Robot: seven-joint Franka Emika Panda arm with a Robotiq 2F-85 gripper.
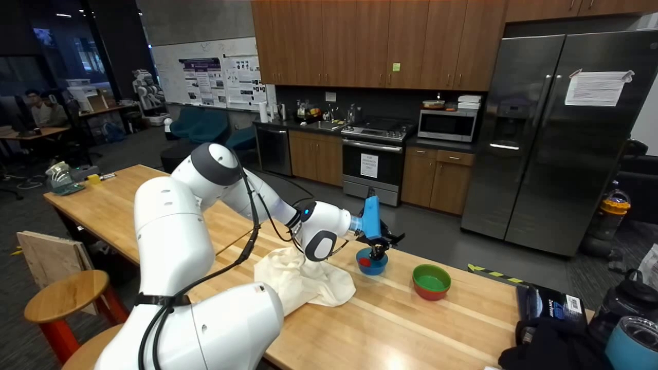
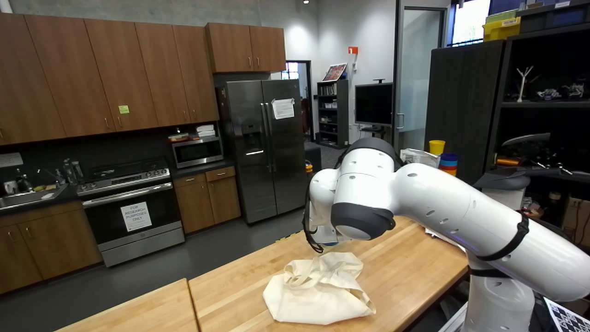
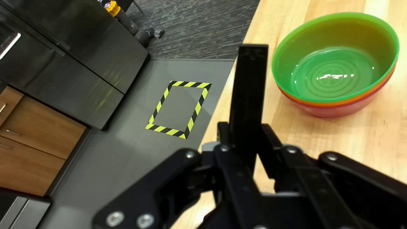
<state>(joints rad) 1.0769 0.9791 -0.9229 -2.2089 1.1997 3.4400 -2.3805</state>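
blue bowl [image 1: 374, 267] sits right under the pincer [image 1: 379, 253].

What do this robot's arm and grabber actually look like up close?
The arm is white and rounded, with dark grey sections at some joints. Black cables run along it, held by black straps. A small blue light shows near the wrist, then a bright blue piece. The gripper is black, its links dotted with silvery screws.
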